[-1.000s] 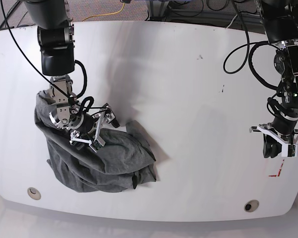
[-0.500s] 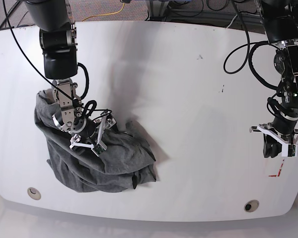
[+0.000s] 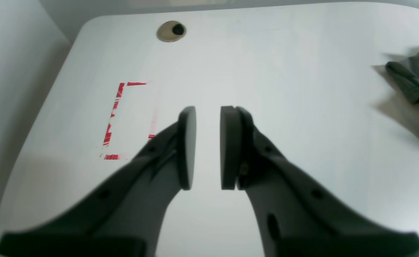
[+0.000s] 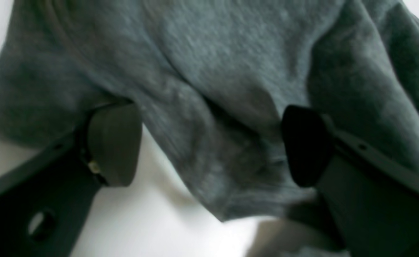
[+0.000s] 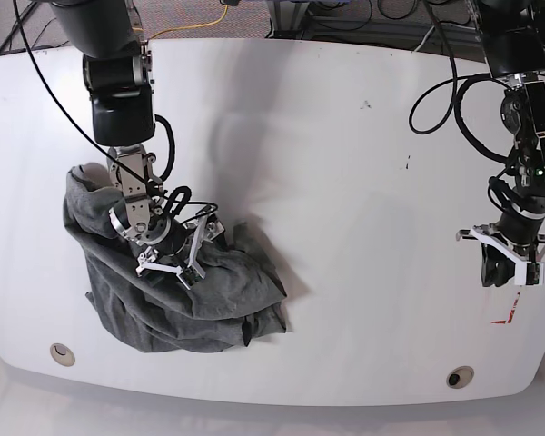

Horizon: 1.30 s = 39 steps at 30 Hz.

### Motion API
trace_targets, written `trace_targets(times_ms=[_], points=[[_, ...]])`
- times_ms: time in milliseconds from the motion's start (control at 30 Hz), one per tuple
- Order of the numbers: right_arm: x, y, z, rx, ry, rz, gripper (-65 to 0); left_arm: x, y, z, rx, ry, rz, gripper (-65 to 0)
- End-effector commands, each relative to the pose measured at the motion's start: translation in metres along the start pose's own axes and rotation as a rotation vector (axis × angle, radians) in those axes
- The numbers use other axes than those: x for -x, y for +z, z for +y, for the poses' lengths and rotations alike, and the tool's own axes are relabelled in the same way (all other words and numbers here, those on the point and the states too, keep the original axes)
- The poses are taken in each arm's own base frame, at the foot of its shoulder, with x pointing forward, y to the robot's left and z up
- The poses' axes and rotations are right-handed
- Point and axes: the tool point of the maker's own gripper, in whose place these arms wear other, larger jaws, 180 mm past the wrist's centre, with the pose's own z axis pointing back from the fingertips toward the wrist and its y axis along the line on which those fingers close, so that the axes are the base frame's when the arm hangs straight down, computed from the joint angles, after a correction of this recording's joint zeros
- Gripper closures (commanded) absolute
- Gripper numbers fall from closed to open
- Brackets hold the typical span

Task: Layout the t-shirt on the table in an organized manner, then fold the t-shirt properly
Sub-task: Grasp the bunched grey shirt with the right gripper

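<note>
The right tool (image 5: 170,270) gapes wide over the crumpled t-shirt (image 5: 177,300); the left tool (image 5: 507,272) stands narrow, empty.

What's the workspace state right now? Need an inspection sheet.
Surface: white table, red tape marks, two cable holes.
Job's things: grey t-shirt crumpled in a heap, not laid out.
Clutter: nothing seen.
Grippers: right gripper open over the heap, holding nothing; left gripper empty, jaws slightly apart, over bare table, apart from the shirt.
Cables: black cables looping along both arms.
Surroundings: carpet, yellow cable behind the table.
</note>
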Motion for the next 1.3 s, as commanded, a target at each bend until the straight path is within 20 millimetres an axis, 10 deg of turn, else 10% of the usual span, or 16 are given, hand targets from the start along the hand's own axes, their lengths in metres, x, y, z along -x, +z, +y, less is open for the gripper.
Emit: trace_targets(times_ms=[0,600,1267], points=[[-0.004,0.000,-0.001,0.002,0.020,0.004,-51.0,-0.022,0.002,0.005,-0.010,-0.014,-0.067,-10.7],[0.001,-0.004,0.016,-0.021,0.000,0.006,-11.1,-0.022,0.002,0.006,-0.012,-0.015,-0.064,-10.7],[-0.016,0.020,0.007,0.105,0.039,-0.023,0.0,-0.022,0.002,0.007,-0.012,-0.017,-0.065,-10.7]])
